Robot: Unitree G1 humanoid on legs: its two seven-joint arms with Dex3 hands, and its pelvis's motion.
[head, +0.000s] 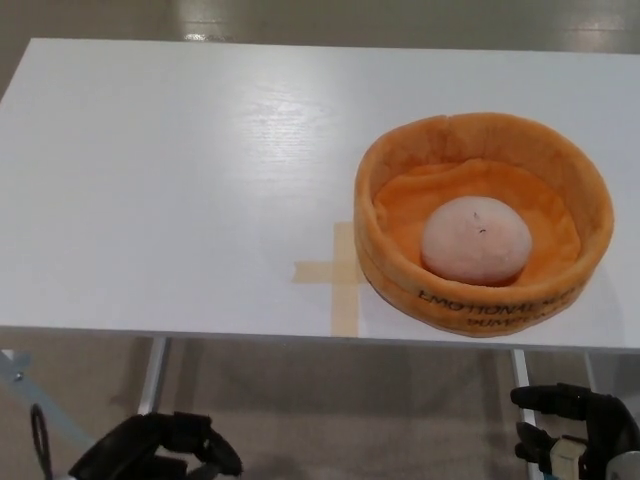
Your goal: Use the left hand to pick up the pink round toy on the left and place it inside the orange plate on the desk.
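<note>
1. Below the counter (180, 170) edge at seven o'clock, the left hand (160, 458) hung empty, fingers loosely curled.
2. At three o'clock, the pink round toy (476, 240) sat inside the orange plate (400, 150).
3. At five o'clock, the right hand (572, 430) hung released, grasping nothing.

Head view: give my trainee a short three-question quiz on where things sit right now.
1. True or false: the pink round toy lies inside the orange plate.
2. Where is the left hand? A) over the plate B) below the desk edge, bottom left C) on the tape cross
3. Fill in: the right hand holds ____.

Key: 1 true; 2 B; 3 nothing.
</note>
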